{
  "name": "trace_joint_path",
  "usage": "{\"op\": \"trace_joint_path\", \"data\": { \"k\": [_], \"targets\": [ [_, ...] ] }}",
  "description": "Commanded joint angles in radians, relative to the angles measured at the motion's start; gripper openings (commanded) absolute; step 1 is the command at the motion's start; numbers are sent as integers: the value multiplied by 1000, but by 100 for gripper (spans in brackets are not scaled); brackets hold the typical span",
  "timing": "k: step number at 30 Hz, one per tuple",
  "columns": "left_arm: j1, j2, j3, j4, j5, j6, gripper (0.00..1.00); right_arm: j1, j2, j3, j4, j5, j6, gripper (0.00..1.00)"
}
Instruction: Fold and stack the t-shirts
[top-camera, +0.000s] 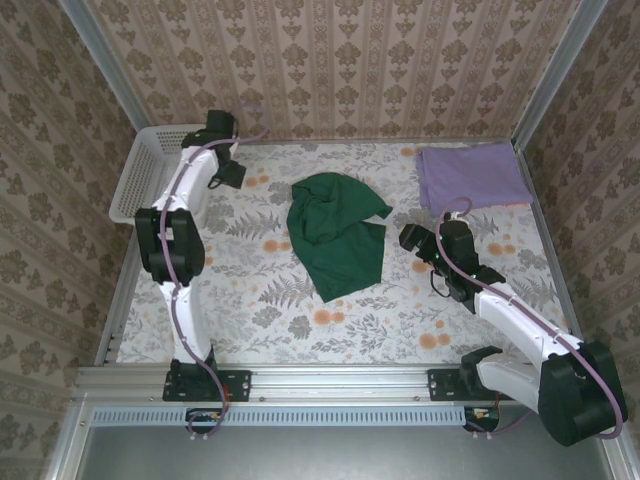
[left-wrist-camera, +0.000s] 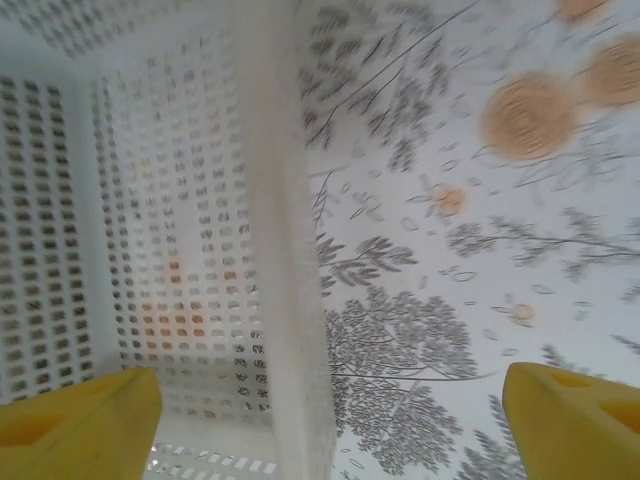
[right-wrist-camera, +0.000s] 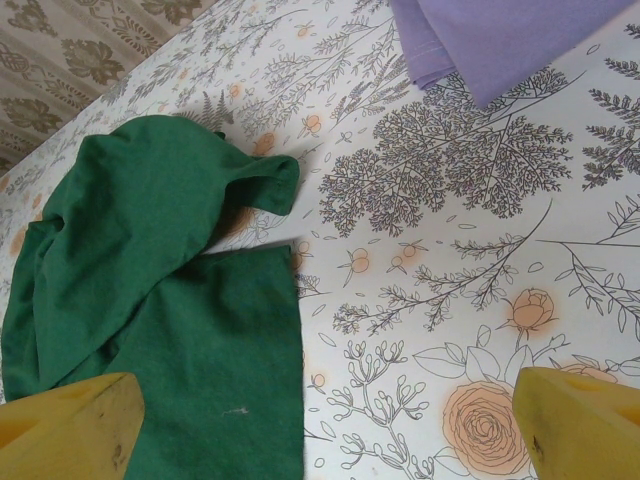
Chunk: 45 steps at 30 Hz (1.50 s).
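**Q:** What are the work surface and enclosure?
**A:** The table (top-camera: 300, 310) is covered with a white cloth printed with grey ferns and orange roses. Damask-patterned wall panels (top-camera: 350, 60) close off three sides.

**Q:** Where are the grippers and shirts?
**A:** The left gripper (top-camera: 228, 172) hangs with its fingers spread wide, holding nothing. The white lattice basket (top-camera: 135, 185) is just beside it. The right gripper (top-camera: 412, 240) is also spread and empty. The dark green t-shirt (top-camera: 335, 235) lies crumpled just to its left. The lilac t-shirt (top-camera: 472, 175) lies folded flat beyond it, near the far right corner.

**Q:** What do the wrist views add?
**A:** The left wrist view places the basket's rim (left-wrist-camera: 280, 250) between the yellow fingers (left-wrist-camera: 80, 420), with lattice wall on one side and cloth on the other. The right wrist view shows the green t-shirt (right-wrist-camera: 150, 250) doubled over itself with a curled corner.

**Q:** What are the limits?
**A:** The left wrist view is motion-blurred. In the right wrist view the frame edge cuts off the lilac t-shirt (right-wrist-camera: 500, 40).
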Motion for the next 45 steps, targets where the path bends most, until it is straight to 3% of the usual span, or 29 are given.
{"op": "trace_joint_path", "data": {
  "k": [1,4,9,14,20,26,29,33,38,45],
  "targets": [
    [-122,-183,9,-26,-78,-69,99,5,-8,17,-6,3,-9,96],
    [-230,-289,-71,-11,43,-161,99,4,6,35,-33,8,-7,95],
    [-360,-442,-380,160,423,-453,89,4,92,92,-89,-35,-8,84],
    [-441,-528,-717,372,607,-679,77,25,267,217,-208,-124,-22,72],
    [-588,-504,-918,504,583,-822,70,86,507,404,-414,-210,-55,61],
    [-661,-476,-1071,707,537,-989,67,190,516,395,-456,-194,-10,57],
    [-688,-468,-1079,712,500,-997,58,226,512,375,-463,-166,15,53],
    [-748,-470,-1054,612,368,-952,58,250,521,371,-476,-137,39,50],
    [-779,-446,-1073,602,327,-939,58,262,555,363,-459,-137,48,45],
    [-791,-402,-1072,581,247,-905,39,262,610,381,-455,-109,30,36]
  ]
}}
